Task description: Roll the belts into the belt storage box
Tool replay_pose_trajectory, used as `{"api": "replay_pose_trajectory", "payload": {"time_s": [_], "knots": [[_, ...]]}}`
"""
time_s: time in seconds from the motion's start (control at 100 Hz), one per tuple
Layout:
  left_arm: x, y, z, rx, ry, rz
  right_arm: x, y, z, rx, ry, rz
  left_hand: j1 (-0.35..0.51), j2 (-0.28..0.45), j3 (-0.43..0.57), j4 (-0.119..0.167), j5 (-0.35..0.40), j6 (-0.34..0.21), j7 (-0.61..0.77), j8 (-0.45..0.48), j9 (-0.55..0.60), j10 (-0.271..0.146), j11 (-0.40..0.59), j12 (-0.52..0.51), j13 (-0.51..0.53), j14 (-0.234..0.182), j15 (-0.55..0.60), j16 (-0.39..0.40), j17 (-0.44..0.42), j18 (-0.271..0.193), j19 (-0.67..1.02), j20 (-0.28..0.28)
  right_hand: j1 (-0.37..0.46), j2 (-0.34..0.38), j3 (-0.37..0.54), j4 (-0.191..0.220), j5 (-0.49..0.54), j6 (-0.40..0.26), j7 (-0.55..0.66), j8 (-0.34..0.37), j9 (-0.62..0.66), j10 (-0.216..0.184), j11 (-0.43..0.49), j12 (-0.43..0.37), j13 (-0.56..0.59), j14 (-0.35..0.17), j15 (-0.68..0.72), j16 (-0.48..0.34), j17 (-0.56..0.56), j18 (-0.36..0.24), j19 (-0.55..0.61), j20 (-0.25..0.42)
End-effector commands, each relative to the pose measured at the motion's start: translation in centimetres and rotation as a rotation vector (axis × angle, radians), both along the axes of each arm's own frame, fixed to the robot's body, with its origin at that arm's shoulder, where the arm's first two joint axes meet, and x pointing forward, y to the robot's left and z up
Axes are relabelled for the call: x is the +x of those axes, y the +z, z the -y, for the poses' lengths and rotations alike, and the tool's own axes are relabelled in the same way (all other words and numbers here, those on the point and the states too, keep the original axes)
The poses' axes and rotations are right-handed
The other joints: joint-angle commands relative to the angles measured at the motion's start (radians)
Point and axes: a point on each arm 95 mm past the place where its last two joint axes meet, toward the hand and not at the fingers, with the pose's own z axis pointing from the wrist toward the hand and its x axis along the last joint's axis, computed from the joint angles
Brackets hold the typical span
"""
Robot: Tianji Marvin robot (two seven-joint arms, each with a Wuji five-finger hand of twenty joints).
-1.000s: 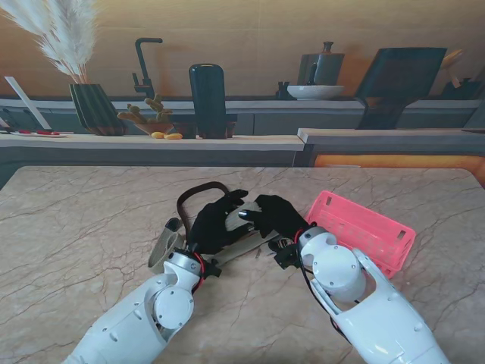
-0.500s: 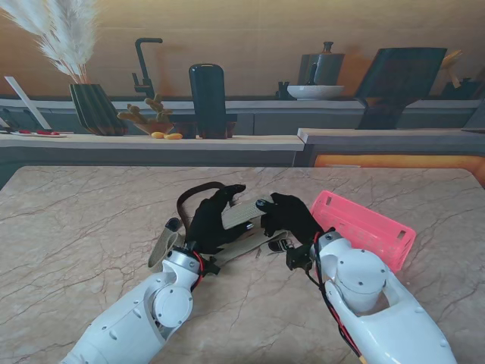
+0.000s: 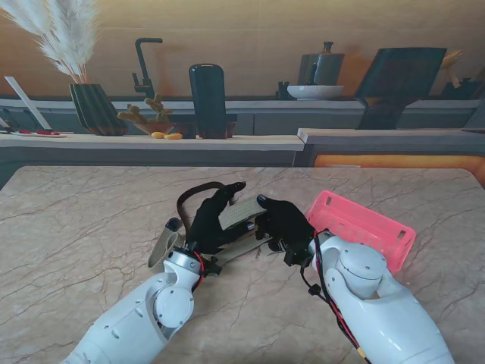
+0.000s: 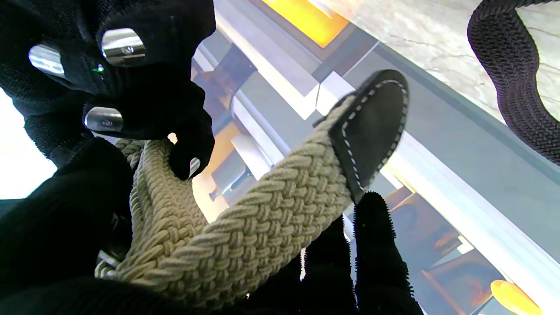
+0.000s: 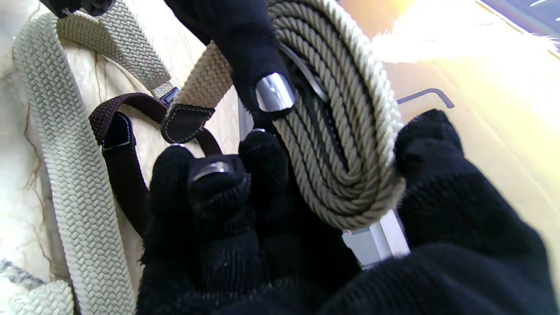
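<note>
Both hands meet mid-table in the stand view: my left hand (image 3: 210, 221) is part open and my right hand (image 3: 284, 222) is closed on the beige belt (image 3: 239, 213) between them, its free end sticking out from between the fingers. Pink belt storage box (image 3: 362, 227) sits just right of my right hand, on the marble table (image 3: 83, 220). Brown belt (image 3: 195, 191) loops on the table just beyond my left hand. Left wrist view: left hand (image 4: 65, 245) is part open around the beige belt (image 4: 245, 236), dark stitched tip (image 4: 369, 127) pointing away from the palm; right hand's fingers (image 4: 131, 65) press on the coil. Dark woven belt (image 4: 512, 74) curves on the marble. Right wrist view: right hand (image 5: 280, 236) grips the rolled coil of beige belt (image 5: 345, 144), a left fingertip (image 5: 262, 78) pressing on it; the brown belt (image 5: 122, 170) and loose beige strap (image 5: 65, 175) lie on the table.
</note>
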Motion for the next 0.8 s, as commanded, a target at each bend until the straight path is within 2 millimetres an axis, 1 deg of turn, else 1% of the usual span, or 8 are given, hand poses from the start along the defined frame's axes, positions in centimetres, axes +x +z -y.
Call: {"api": "replay_pose_trajectory", "payload": {"time_s": [0.0,0.02,0.06,0.13,0.25,0.35,0.44,0.79], "knots": [[-0.1,0.1,0.6,-0.026,0.001,-0.007,-0.2,0.0,-1.3,0.014,0.034,-0.014,-0.030,0.014,0.020,-0.032,-0.026,-0.033,-0.051,-0.013,-0.044,-0.043,-0.007,-0.013,-0.031,-0.042,-0.018,-0.021,-0.003,-0.058,-0.023,-0.019,0.203,0.169,0.181,0.071,0.081,-0.376,0.146,0.056,0.008,0.035,0.033,0.018,0.027,-0.069,0.044,0.019,0.023,-0.051,0.051,0.035],[-0.1,0.1,0.6,-0.028,0.002,-0.006,-0.1,-0.1,-1.4,0.021,0.039,-0.023,-0.030,0.015,0.025,-0.033,-0.024,-0.033,-0.063,-0.020,-0.044,-0.044,-0.007,-0.019,-0.031,-0.046,-0.021,-0.030,0.004,-0.073,-0.030,-0.024,0.203,0.170,0.181,0.071,0.080,-0.376,0.145,0.056,0.008,0.035,0.032,0.018,0.027,-0.069,0.044,0.020,0.023,-0.051,0.051,0.035],[0.0,0.1,0.6,-0.031,0.005,0.000,-0.1,-0.3,-1.7,0.040,0.048,-0.043,-0.023,0.020,0.042,-0.034,-0.022,-0.028,-0.078,-0.029,-0.031,-0.036,0.000,-0.035,-0.003,-0.062,-0.032,-0.071,0.050,-0.128,-0.062,-0.044,0.204,0.170,0.181,0.071,0.079,-0.374,0.145,0.056,0.007,0.035,0.032,0.019,0.026,-0.069,0.045,0.020,0.022,-0.051,0.051,0.035],[0.0,0.2,0.7,-0.046,0.005,0.001,-0.1,-0.5,-2.1,0.085,0.057,-0.075,-0.016,0.013,0.077,-0.039,-0.020,-0.008,-0.107,-0.055,-0.032,-0.023,-0.012,-0.050,0.015,-0.070,-0.032,-0.136,0.100,-0.158,-0.124,-0.078,0.206,0.170,0.181,0.072,0.078,-0.371,0.145,0.058,0.001,0.038,0.030,0.021,0.019,-0.065,0.043,0.022,0.015,-0.050,0.050,0.037],[0.1,0.2,0.5,-0.036,0.014,0.013,-0.1,-0.5,-2.3,0.115,0.054,-0.089,-0.022,0.022,0.066,-0.041,-0.023,0.003,-0.119,-0.065,-0.056,-0.011,-0.020,-0.055,-0.013,-0.055,-0.026,-0.154,0.094,-0.144,-0.168,-0.098,0.206,0.169,0.181,0.071,0.078,-0.367,0.144,0.058,0.000,0.040,0.031,0.023,0.016,-0.061,0.044,0.024,0.010,-0.047,0.050,0.039],[0.3,0.1,0.2,-0.020,0.028,0.015,-0.3,-0.3,-2.2,0.123,0.051,-0.075,-0.022,0.019,0.049,-0.038,-0.023,-0.001,-0.127,-0.067,-0.070,-0.011,-0.026,-0.058,-0.037,-0.037,-0.024,-0.155,0.065,-0.121,-0.181,-0.100,0.206,0.169,0.182,0.071,0.079,-0.368,0.144,0.059,0.002,0.039,0.030,0.024,0.018,-0.063,0.043,0.024,0.011,-0.048,0.051,0.041],[0.7,0.0,-0.2,-0.003,0.045,0.011,-0.6,0.0,-1.9,0.117,0.058,-0.048,-0.026,0.020,0.034,-0.035,-0.025,-0.004,-0.134,-0.066,-0.074,-0.012,-0.028,-0.060,-0.045,-0.032,-0.021,-0.155,0.050,-0.110,-0.172,-0.094,0.205,0.170,0.181,0.071,0.080,-0.369,0.143,0.059,0.002,0.036,0.029,0.024,0.018,-0.063,0.042,0.025,0.012,-0.048,0.050,0.041],[1.0,-0.3,-0.6,0.014,0.067,-0.001,-1.2,0.6,-1.4,0.118,0.044,0.003,-0.033,0.019,0.011,-0.031,-0.020,-0.015,-0.136,-0.054,-0.071,-0.020,-0.030,-0.063,-0.043,-0.033,-0.019,-0.155,0.042,-0.118,-0.162,-0.086,0.204,0.170,0.179,0.073,0.079,-0.370,0.141,0.059,0.002,0.033,0.026,0.025,0.018,-0.065,0.040,0.025,0.013,-0.048,0.048,0.043]]}}
